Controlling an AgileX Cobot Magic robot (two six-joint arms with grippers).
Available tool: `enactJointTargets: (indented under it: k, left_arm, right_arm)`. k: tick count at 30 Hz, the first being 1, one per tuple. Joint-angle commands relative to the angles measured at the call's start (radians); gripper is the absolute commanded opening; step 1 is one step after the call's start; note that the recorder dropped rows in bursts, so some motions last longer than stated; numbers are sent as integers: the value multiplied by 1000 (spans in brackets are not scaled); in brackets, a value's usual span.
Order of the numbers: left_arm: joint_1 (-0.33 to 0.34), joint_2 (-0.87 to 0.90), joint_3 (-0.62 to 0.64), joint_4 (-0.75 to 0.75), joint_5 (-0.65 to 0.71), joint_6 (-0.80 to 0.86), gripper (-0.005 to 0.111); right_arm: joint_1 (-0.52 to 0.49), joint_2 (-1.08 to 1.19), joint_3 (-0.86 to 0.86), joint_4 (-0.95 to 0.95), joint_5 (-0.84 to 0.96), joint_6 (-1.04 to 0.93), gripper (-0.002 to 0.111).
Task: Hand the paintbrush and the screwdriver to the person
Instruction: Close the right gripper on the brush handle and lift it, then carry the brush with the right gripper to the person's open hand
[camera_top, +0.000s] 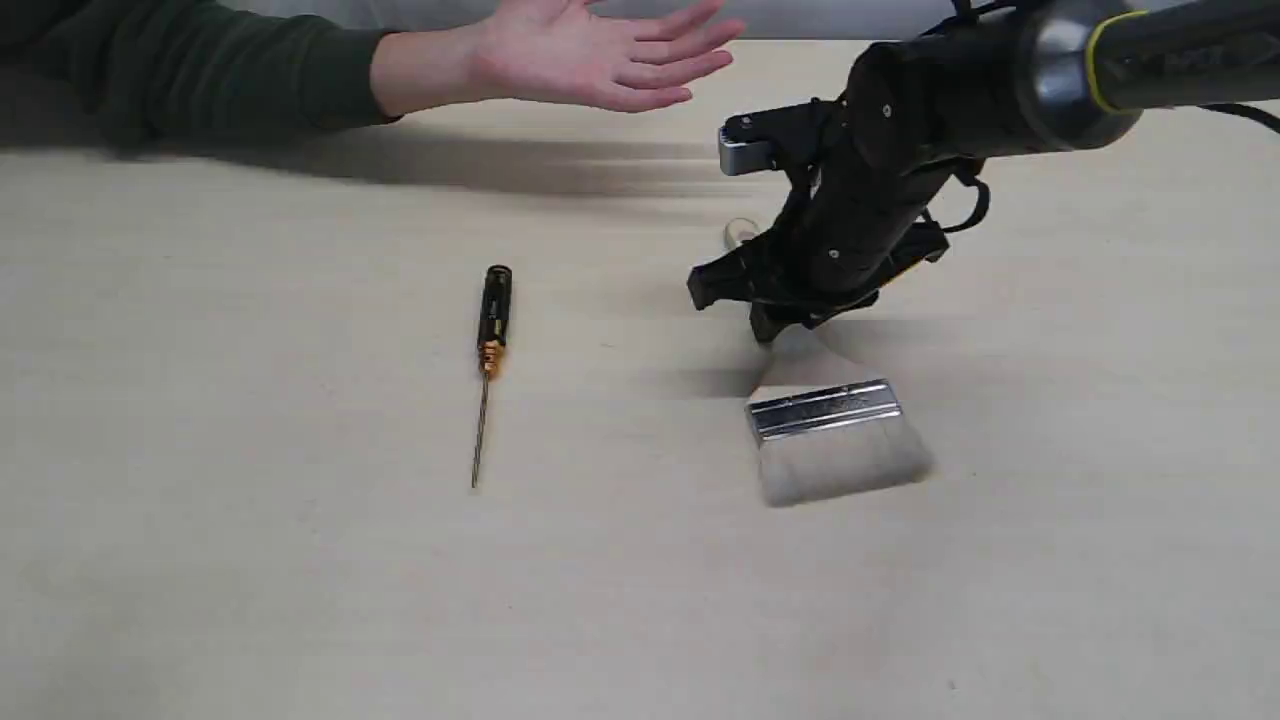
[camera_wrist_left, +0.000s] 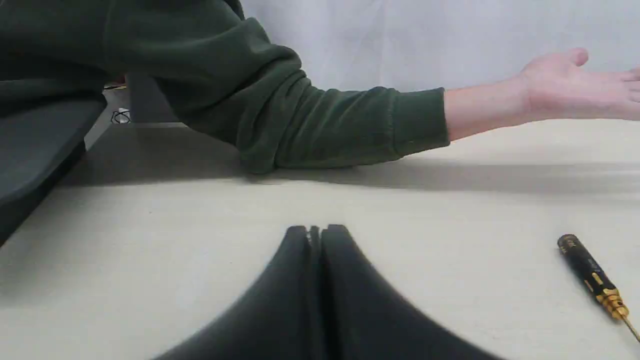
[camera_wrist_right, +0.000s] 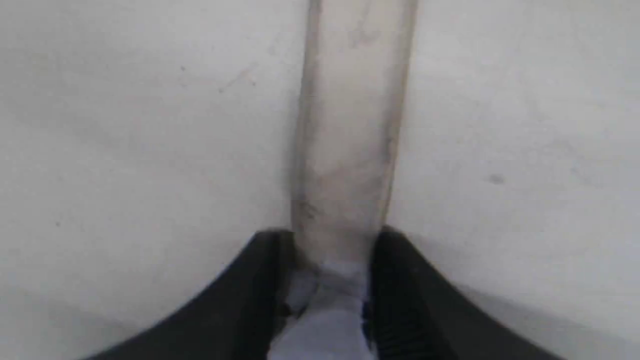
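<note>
The paintbrush (camera_top: 825, 408) lies flat on the table, bristles toward the front edge, and its pale handle (camera_wrist_right: 350, 125) runs back under my right gripper (camera_top: 770, 320). In the right wrist view the right gripper (camera_wrist_right: 332, 240) has a black finger pressed on each side of that handle, low on the table. The screwdriver (camera_top: 493, 320) lies alone to the left, black handle away from the front; its handle also shows in the left wrist view (camera_wrist_left: 592, 275). The person's open hand (camera_top: 590, 55) hovers palm up at the back. My left gripper (camera_wrist_left: 315, 235) is shut and holds nothing.
The person's green-sleeved forearm (camera_wrist_left: 310, 120) rests along the table's far edge. The pale table (camera_top: 250, 550) stretches bare in front of both tools. A dark seat or ledge (camera_wrist_left: 35, 145) sits beyond the table's corner in the left wrist view.
</note>
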Motion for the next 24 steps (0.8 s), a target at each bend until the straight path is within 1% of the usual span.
enactJointTargets:
  k: [1,6,15,20,24]
  left_arm:
    - [-7,-2,2,-3,-11,-2,0]
    - [-7,-2,2,-3,-11,-2,0]
    - [-7,-2,2,-5,-8,-2,0]
    - [-7,-2,2,-3,-10,-2,0]
    - [-7,-2,2,-3,-10,-2,0]
  right_arm:
    - [-2,4,15,-52,90,0,4]
    - [-2,-85,47,-52,75,4,4]
    - [-2,-338,205,-33,-22,4,4]
    - [1,-462,217,23,-25,-29,4]
    - [38,-544,217,32,-61,-58,4]
